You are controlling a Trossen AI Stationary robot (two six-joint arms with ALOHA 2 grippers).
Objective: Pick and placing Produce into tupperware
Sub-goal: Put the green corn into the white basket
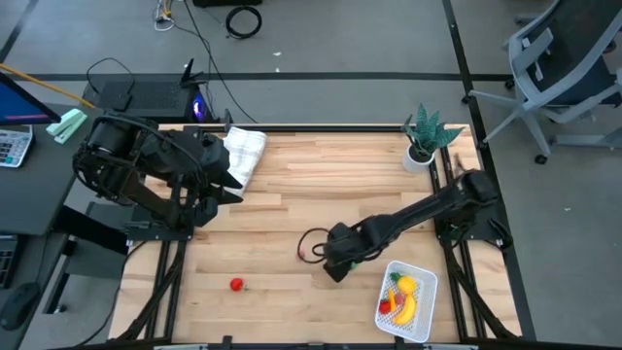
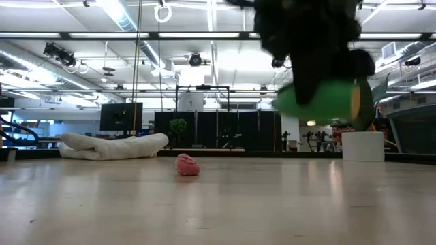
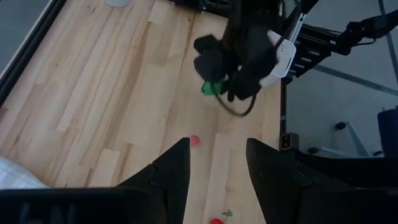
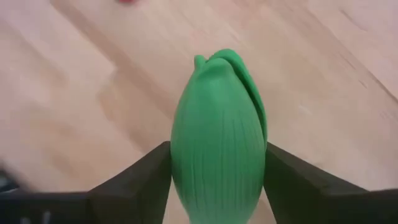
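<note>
The right gripper (image 4: 217, 186) clamps the green oblong piece (image 4: 219, 134) above the table, ready to carry it to the white basket (image 1: 425, 282); the left gripper (image 3: 217, 163) waits, fingers apart.

Right end effector (image 4: 217, 180) clamped mid-table, raised; left end effector (image 3: 217, 165) apparently parted, folded back at rear-left.
</note>
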